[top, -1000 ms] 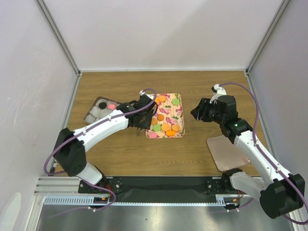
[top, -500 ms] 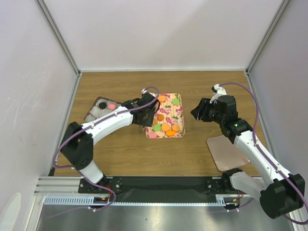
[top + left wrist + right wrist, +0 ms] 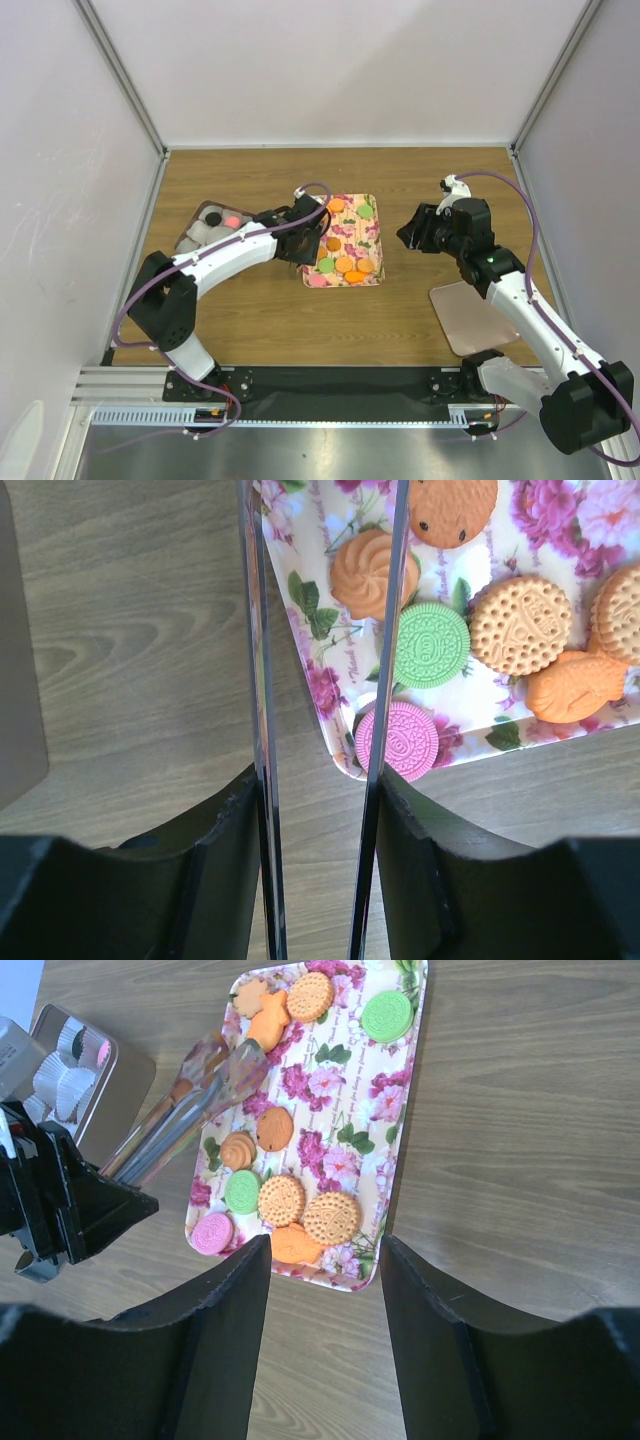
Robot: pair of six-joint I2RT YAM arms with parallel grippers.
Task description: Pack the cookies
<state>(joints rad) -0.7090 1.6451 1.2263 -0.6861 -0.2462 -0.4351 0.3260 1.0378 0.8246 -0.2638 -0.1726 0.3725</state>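
Observation:
Several cookies [image 3: 345, 265] in orange, pink and green lie on the floral tray [image 3: 352, 228]. My left gripper [image 3: 297, 240] is shut on clear tongs [image 3: 258, 680], whose two blades stand apart over the tray's near left corner. One blade crosses an orange swirl cookie [image 3: 372, 572], beside a green cookie [image 3: 431, 645] and a pink cookie [image 3: 398, 742]. In the right wrist view the tongs [image 3: 185, 1110] reach over the tray's left side, with nothing in their tips. My right gripper [image 3: 412, 233] hangs open and empty to the right of the tray [image 3: 400, 1080].
A metal tin [image 3: 200, 232] with white paper cups [image 3: 62, 1075], a pink cookie [image 3: 232, 220] and a black cookie [image 3: 212, 219] stands left of the tray. A flat lid [image 3: 470, 315] lies on the table by the right arm. Walls close in the sides and back.
My left arm has swung its elbow inward and carried the tongs slightly down and right, toward the tray's left edge. The right arm has not moved.

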